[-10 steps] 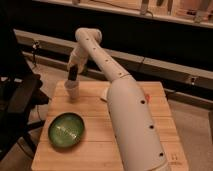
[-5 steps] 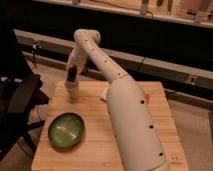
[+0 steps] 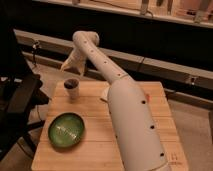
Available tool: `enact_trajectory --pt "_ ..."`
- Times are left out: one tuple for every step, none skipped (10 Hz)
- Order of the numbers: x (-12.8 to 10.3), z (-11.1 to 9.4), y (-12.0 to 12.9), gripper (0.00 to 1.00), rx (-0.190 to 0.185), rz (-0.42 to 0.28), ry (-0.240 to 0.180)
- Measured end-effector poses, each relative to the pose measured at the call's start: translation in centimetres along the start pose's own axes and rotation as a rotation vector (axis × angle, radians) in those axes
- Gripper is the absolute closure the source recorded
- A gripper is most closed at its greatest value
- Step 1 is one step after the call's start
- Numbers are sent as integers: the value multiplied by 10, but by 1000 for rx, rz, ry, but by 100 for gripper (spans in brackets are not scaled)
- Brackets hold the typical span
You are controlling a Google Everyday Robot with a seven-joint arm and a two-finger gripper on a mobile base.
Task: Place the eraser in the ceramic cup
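Hovering above the small pale ceramic cup (image 3: pixel 72 89) with its dark top: white gripper (image 3: pixel 68 65), fingers open. Risk: arm knocks cup over, towards green round bowl (image 3: pixel 66 130).

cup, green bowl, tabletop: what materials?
Cup: pale and matte, likely ceramic. Green bowl: glossy highlights suggest glaze or plastic. Tabletop: light wood, plank seams visible. End effector hangs above the cup.

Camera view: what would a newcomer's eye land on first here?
The big white arm sweeps diagonally across the wooden table. The gripper hangs just above the ceramic cup at the table's far left. A green bowl sits near the front left edge.
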Motion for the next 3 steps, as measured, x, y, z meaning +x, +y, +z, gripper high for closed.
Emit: enact_trajectory --pt "-3 2 1 20 0 -3 -3" --pt "-6 1 2 20 2 0 0" --pt "-6 0 3 20 10 10 10"
